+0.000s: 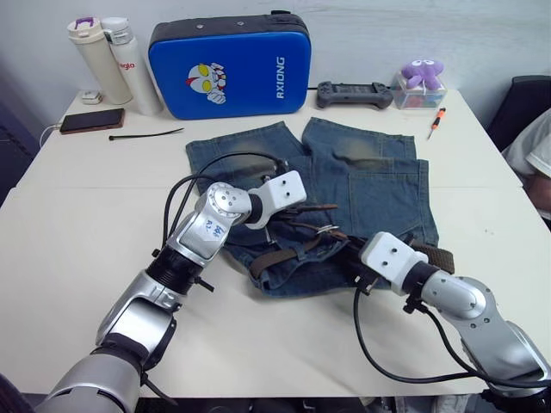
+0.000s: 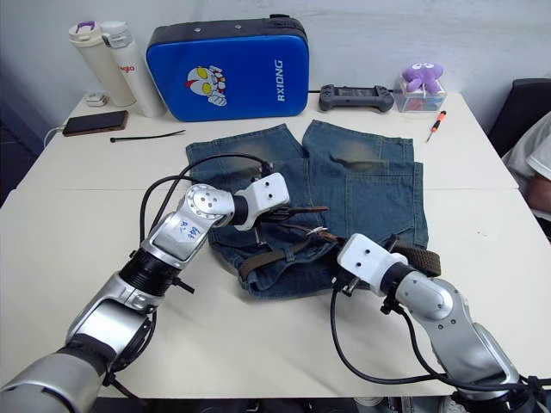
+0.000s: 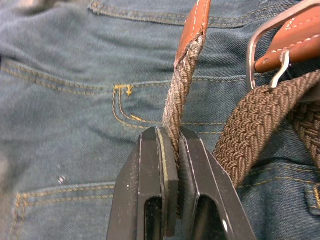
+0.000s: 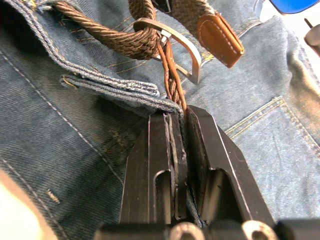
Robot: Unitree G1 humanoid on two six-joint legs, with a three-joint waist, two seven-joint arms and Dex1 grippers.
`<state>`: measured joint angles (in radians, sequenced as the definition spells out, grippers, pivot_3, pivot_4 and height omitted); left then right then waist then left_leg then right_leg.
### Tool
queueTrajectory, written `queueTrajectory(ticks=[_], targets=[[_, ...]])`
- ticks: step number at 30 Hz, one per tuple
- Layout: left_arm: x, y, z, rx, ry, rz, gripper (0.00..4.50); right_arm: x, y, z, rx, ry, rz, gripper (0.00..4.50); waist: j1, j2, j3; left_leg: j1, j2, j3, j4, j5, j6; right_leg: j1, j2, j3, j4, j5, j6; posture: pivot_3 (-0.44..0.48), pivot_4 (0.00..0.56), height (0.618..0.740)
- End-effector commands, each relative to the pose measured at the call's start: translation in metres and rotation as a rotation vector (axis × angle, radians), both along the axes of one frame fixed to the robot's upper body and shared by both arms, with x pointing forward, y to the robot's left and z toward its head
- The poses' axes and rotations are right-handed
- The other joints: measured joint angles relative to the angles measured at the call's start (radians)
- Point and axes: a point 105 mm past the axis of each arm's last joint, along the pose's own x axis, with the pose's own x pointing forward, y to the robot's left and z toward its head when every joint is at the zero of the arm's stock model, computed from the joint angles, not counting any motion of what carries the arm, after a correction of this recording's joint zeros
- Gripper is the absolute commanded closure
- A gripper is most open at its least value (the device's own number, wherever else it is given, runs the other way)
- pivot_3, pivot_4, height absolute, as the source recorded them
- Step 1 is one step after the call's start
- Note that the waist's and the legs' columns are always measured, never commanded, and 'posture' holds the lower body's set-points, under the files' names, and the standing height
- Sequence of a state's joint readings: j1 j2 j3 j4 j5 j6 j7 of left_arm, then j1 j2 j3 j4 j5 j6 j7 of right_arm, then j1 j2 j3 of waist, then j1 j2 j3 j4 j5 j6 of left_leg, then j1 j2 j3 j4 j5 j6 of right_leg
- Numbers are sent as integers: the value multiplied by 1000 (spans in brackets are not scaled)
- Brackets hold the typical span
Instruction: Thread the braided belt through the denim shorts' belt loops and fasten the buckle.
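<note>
The denim shorts (image 1: 362, 185) lie flat mid-table, waistband toward me and bunched. The braided belt (image 1: 272, 257) runs along that waistband, its brown strap also showing at the right side (image 1: 436, 255). My left gripper (image 3: 172, 137) is shut on the strap just below its tan leather tip (image 3: 195, 22), held edge-on above the denim. The silver buckle (image 4: 192, 52) sits beside it, with woven strap passing through the frame. My right gripper (image 4: 181, 114) is shut on the belt close to the buckle, at the waistband's edge. I cannot make out the belt loops among the folds.
A blue case (image 1: 228, 64) stands at the back, with two bottles (image 1: 112, 60) to its left. A phone (image 1: 90, 120) and black cable tie (image 1: 146, 134) lie back left. A controller (image 1: 353, 93), purple plush (image 1: 422, 76) and screwdriver (image 1: 437, 122) lie back right. A person (image 1: 534, 159) sits at the right edge.
</note>
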<state>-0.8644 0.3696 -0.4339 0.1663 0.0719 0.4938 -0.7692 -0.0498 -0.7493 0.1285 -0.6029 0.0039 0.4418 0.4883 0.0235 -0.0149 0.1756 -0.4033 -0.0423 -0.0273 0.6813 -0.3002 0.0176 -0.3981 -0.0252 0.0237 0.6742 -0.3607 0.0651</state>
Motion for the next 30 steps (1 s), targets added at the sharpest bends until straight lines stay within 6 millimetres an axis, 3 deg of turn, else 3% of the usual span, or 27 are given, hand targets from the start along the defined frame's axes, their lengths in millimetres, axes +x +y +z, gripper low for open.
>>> queueTrajectory(ticks=[1,3,10,20,25,30], targets=[[-15,-8,8,19,-33,-138,4500,-1,-2,15,-9,-68,-10,4418,0,0,0,0,0,0,0,0,0,0,0,0,0,0,0,0,150,740],[-21,-5,6,64,-31,-201,4500,0,-3,15,-17,-68,-10,4418,-1,0,0,0,0,0,0,0,0,0,0,0,0,0,0,0,150,740],[-10,14,4,152,-55,-178,4500,1,-5,13,-34,-59,-14,4418,0,0,0,0,0,0,0,0,0,0,0,0,0,0,0,0,150,740],[-18,13,-2,187,-50,-215,4500,4,-6,19,-62,-85,-19,4418,-1,0,0,0,0,0,0,0,0,0,0,0,0,0,0,0,150,740],[-14,20,2,187,-48,-189,4500,5,-12,19,-67,-80,-49,4418,0,0,0,0,0,0,0,0,0,0,0,0,1,0,0,0,150,740],[-13,15,14,158,-49,-196,4500,5,-11,16,-67,-69,-47,4418,0,0,0,0,0,0,0,0,0,0,0,0,1,0,0,0,150,740]])
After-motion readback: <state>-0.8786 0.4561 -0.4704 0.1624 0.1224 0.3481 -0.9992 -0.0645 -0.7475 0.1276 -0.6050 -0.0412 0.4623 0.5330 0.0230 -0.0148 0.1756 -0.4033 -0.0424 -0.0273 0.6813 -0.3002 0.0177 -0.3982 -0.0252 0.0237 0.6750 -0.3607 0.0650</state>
